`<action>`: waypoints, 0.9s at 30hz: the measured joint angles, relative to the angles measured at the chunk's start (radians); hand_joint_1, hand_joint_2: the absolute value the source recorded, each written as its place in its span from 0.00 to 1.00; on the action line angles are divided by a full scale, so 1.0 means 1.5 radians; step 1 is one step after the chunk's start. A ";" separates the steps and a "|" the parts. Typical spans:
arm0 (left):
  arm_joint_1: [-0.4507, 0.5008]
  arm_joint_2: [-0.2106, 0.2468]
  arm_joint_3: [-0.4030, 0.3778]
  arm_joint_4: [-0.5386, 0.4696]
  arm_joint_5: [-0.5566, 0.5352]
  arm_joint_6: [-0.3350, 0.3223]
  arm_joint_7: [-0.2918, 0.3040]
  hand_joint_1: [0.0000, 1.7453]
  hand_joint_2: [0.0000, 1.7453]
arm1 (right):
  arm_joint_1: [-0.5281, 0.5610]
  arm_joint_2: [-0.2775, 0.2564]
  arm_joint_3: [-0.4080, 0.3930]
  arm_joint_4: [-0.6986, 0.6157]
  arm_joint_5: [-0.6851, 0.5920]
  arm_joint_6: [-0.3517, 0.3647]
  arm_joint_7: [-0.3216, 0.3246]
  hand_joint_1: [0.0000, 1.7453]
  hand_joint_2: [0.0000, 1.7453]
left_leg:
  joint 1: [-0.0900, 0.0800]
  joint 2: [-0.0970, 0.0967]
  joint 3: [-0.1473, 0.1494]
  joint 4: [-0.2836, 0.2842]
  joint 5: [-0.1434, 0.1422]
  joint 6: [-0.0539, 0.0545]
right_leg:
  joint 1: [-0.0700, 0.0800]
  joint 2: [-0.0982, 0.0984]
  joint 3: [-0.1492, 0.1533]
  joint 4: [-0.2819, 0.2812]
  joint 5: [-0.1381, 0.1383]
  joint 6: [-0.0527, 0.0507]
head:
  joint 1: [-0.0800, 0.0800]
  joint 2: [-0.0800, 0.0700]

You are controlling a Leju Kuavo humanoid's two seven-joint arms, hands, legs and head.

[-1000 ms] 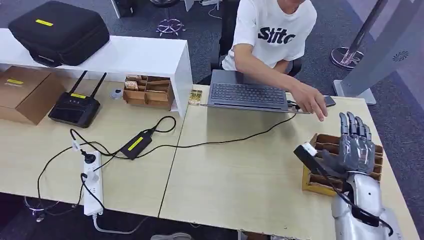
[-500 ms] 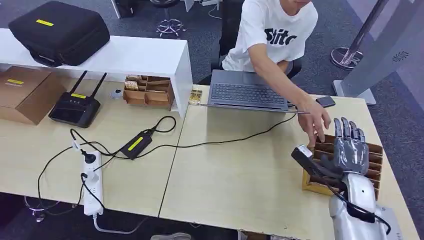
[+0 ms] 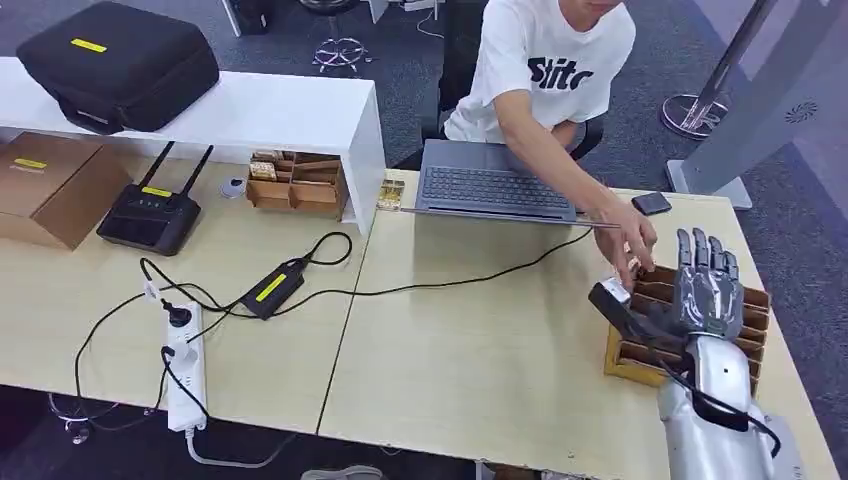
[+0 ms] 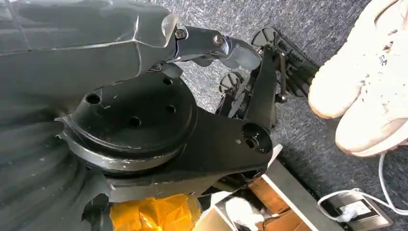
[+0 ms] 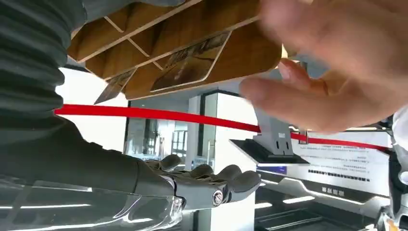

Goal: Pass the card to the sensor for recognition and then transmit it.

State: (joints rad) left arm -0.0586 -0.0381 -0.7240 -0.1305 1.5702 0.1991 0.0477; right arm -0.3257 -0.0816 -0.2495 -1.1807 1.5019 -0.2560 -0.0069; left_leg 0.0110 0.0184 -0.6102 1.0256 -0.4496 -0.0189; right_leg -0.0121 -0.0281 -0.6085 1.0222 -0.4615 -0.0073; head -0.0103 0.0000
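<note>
My right hand (image 3: pixel 705 295) hovers over a compartmented wooden box (image 3: pixel 752 300) at the table's right edge, with its fingers straight and apart. Its dark wrist camera juts left and has a small white end. A person's hand (image 3: pixel 630 245) reaches down to the box's back left corner. In the right wrist view, cards (image 5: pixel 190 60) lie in the box's compartments, the person's blurred hand (image 5: pixel 327 72) is close, and my fingers (image 5: pixel 211 180) are bare. My left hand (image 4: pixel 211 43) hangs beside my body above the floor, holding nothing.
A seated person in a white shirt (image 3: pixel 545 70) works at a laptop (image 3: pixel 495 190). A phone (image 3: pixel 652 203) lies nearby. A black device with two antennas (image 3: pixel 150 215), a power strip (image 3: pixel 183 370), cables, a cardboard box (image 3: pixel 45 185) and a white shelf (image 3: pixel 250 115) occupy the left half.
The person's hand has come down from beside the phone to the box's back left corner. My right hand has shifted only slightly over the box.
</note>
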 joint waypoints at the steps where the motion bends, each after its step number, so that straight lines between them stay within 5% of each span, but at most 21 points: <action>1: 0.000 0.000 0.000 0.000 0.000 0.000 0.000 0.00 1.00 | 0.000 0.000 -0.002 0.000 0.000 -0.001 0.000 0.00 1.00 | 0.000 0.000 0.000 0.000 0.000 0.000 | 0.000 0.000 0.000 0.000 0.000 0.000 | 0.000 0.000; 13: 0.000 0.000 0.000 0.000 0.000 -0.001 0.000 0.00 1.00 | 0.000 0.000 -0.013 0.000 0.000 -0.009 -0.015 0.00 1.00 | 0.000 0.000 0.000 0.000 0.000 0.000 | 0.000 0.000 0.000 0.000 0.000 0.000 | 0.000 0.000; 14: 0.000 0.000 0.000 0.000 0.000 -0.001 0.000 0.00 1.00 | 0.000 0.000 -0.013 0.000 0.000 -0.011 -0.015 0.04 1.00 | 0.000 0.000 0.000 0.000 0.000 0.000 | 0.000 0.000 0.000 0.000 0.000 0.000 | 0.000 0.000; 15: 0.000 0.000 0.000 0.000 0.000 -0.001 0.000 0.00 1.00 | 0.001 0.000 -0.014 0.000 0.000 -0.013 -0.018 0.76 1.00 | 0.000 0.000 0.000 0.000 0.000 0.000 | 0.000 0.000 0.000 0.000 0.000 0.000 | 0.000 0.000; 16: 0.000 0.000 0.000 0.000 0.000 -0.001 0.000 0.00 1.00 | 0.001 0.000 -0.014 0.000 0.000 -0.014 -0.019 0.85 1.00 | 0.000 0.000 0.000 0.000 0.000 0.000 | 0.000 0.000 0.000 0.000 0.000 0.000 | 0.000 0.000; 20: 0.000 0.000 0.000 0.000 0.000 -0.001 0.000 0.00 1.00 | 0.001 0.000 -0.015 0.000 -0.001 -0.018 -0.026 0.85 1.00 | 0.000 0.000 0.000 0.000 0.000 0.000 | 0.000 0.000 0.000 0.000 0.000 0.000 | 0.000 0.000; 22: 0.000 0.000 0.000 0.000 0.000 -0.001 0.000 0.00 1.00 | 0.001 0.000 -0.015 0.000 -0.001 -0.018 -0.026 1.00 1.00 | 0.000 0.000 0.000 0.000 0.000 0.000 | 0.000 0.000 0.000 0.000 0.000 0.000 | 0.000 0.000; 27: 0.000 0.000 0.000 0.000 0.000 -0.001 0.000 0.00 1.00 | 0.002 0.000 -0.016 0.000 -0.001 -0.018 -0.028 0.99 1.00 | 0.000 0.000 0.000 0.000 0.000 0.000 | 0.000 0.000 0.000 0.000 0.000 0.000 | 0.000 0.000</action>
State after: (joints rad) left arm -0.0585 -0.0378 -0.7240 -0.1305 1.5702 0.1980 0.0473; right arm -0.3228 -0.0813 -0.2731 -1.1810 1.5011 -0.2823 -0.0492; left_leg 0.0110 0.0185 -0.6105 1.0255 -0.4496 -0.0189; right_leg -0.0121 -0.0280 -0.6090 1.0222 -0.4617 -0.0072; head -0.0103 0.0000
